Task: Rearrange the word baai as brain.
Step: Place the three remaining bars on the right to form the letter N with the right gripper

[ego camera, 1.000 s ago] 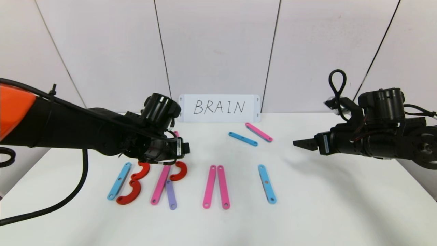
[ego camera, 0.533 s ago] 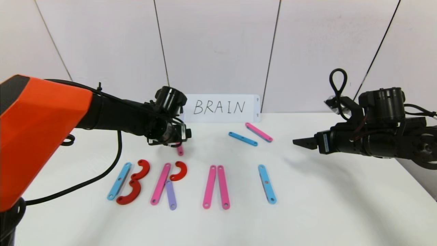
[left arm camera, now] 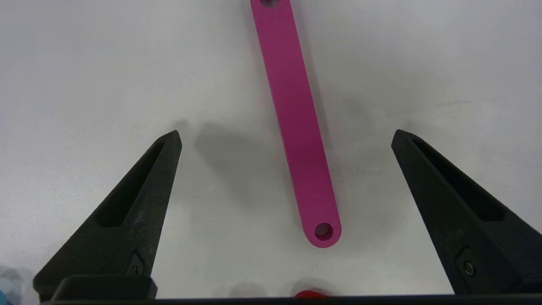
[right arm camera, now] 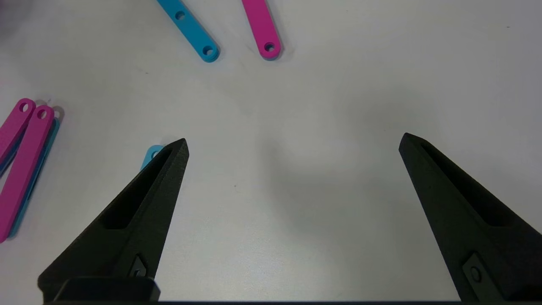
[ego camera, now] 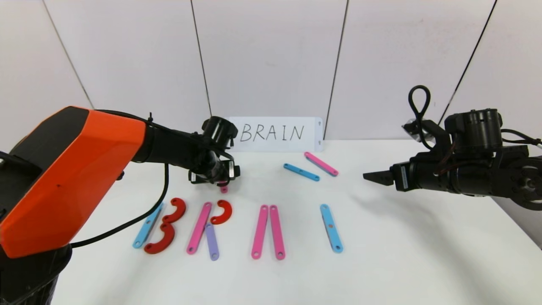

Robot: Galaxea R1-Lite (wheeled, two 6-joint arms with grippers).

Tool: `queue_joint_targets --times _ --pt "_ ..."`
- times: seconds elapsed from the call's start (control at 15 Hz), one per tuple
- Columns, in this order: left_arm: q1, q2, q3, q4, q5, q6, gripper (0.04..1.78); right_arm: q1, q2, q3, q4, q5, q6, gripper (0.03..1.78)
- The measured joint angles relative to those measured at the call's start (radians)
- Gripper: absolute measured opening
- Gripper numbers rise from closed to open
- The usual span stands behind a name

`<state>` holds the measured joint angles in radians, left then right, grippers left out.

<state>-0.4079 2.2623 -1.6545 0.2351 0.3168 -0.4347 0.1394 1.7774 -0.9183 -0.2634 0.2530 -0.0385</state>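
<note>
The letters lie in a row on the white table. B is a blue bar [ego camera: 146, 226] with two red curves [ego camera: 174, 210]. R is a pink bar [ego camera: 199, 228], a red curve [ego camera: 223, 212] and a purple bar [ego camera: 211, 242]. Two pink bars [ego camera: 259, 232] lie side by side, then a blue I [ego camera: 331, 228]. My left gripper [ego camera: 216, 180] hovers open behind the R. A loose pink bar [left arm camera: 296, 123] lies flat on the table between its fingers, untouched. My right gripper [ego camera: 372, 178] hangs open over bare table at the right, holding nothing.
A white card [ego camera: 273, 134] reading BRAIN leans on the back wall. A spare blue bar [ego camera: 301, 172] and a spare pink bar [ego camera: 321, 164] lie in front of it. The left arm's cable [ego camera: 127, 222] trails across the B.
My left gripper has moved from above the R toward the back, over the loose pink bar. The arm's orange shell has swung into view. The right arm has not moved.
</note>
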Motion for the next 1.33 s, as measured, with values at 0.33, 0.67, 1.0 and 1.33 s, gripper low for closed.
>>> queue_joint_targets --times 0.33,0.67,1.0,1.33 --pt "0.000 0.020 -0.011 0.000 0.000 -0.001 1.34 0.000 0.000 0.000 0.000 0.000 0.000 1.74" --pt "0.000 0.025 -0.012 -0.001 0.000 0.000 0.46 0.000 0.000 0.001 0.000 0.000 0.000 1.74" --pt "-0.001 0.017 -0.013 0.001 0.000 0.009 0.27 -0.002 -0.002 -0.002 0.000 0.003 0.004 1.74" --pt "-0.004 -0.016 -0.015 0.020 -0.002 0.019 0.27 -0.043 -0.016 -0.027 0.008 0.005 0.007 1.74"
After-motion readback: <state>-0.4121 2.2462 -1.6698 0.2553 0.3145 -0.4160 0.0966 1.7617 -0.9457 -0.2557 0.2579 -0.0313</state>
